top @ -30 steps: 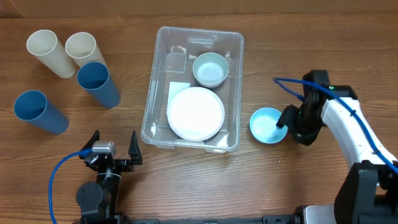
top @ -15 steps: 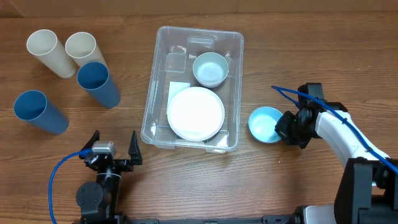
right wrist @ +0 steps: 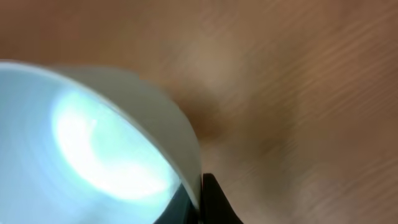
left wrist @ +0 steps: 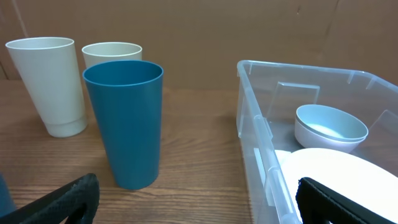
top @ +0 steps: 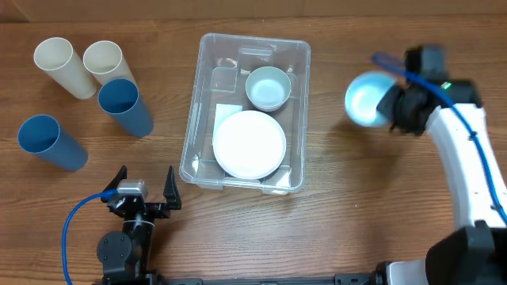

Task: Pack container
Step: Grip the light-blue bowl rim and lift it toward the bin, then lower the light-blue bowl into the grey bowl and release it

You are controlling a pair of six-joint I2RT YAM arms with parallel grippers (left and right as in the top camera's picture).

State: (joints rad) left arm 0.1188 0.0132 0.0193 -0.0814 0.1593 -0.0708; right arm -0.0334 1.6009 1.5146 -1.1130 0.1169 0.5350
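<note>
At far right of the table (top: 356,237): right gripper (top: 392,107), jaws clamped on the rim of a light-blue bowl (top: 363,100), both blurred. Front left: left gripper (top: 145,188), jaws wide apart, holding nothing. Centre: container (top: 192,134), clear plastic, well apart from the held bowl. Contents: white plate (top: 249,143) at the near end over a white label (top: 225,115); pale bowl (top: 268,87) at the far end. Left of the container, all upright: blue cup (top: 125,107), another blue cup (top: 51,142) further left, cream cup (top: 107,62) and second cream cup (top: 63,67) side by side behind.
</note>
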